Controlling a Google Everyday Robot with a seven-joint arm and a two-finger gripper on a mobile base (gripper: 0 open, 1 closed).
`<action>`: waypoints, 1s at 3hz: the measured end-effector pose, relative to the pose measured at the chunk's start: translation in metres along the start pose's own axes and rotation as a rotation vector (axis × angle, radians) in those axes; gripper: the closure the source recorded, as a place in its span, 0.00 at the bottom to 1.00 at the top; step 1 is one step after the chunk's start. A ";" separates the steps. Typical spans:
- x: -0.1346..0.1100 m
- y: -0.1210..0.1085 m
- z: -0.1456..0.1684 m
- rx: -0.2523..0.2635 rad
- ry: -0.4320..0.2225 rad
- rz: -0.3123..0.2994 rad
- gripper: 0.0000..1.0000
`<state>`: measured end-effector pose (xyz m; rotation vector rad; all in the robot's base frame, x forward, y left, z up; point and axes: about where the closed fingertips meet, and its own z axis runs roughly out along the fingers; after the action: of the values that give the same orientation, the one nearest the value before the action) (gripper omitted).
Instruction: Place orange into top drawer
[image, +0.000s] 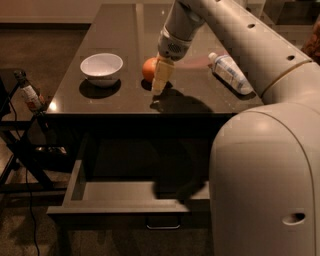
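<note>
The orange sits on the dark table top, right of a white bowl. My gripper hangs down from the arm just in front and to the right of the orange, partly covering it, its tip close to the table surface. The top drawer stands pulled open below the table's front edge, its grey inside showing nothing in it, with its loop handle at the front. The arm's shadow falls across the drawer's right part.
A white bowl stands on the table's left part. A clear plastic bottle lies on the right. My pale robot body fills the lower right. A dark stand with cables is left of the table.
</note>
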<state>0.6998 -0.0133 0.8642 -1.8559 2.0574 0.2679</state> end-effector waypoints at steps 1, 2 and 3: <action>0.000 0.000 0.000 0.000 0.000 0.000 0.42; 0.000 0.000 0.000 0.000 0.000 0.000 0.66; 0.000 0.000 0.000 0.000 0.000 0.000 0.88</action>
<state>0.6998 -0.0132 0.8642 -1.8559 2.0574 0.2679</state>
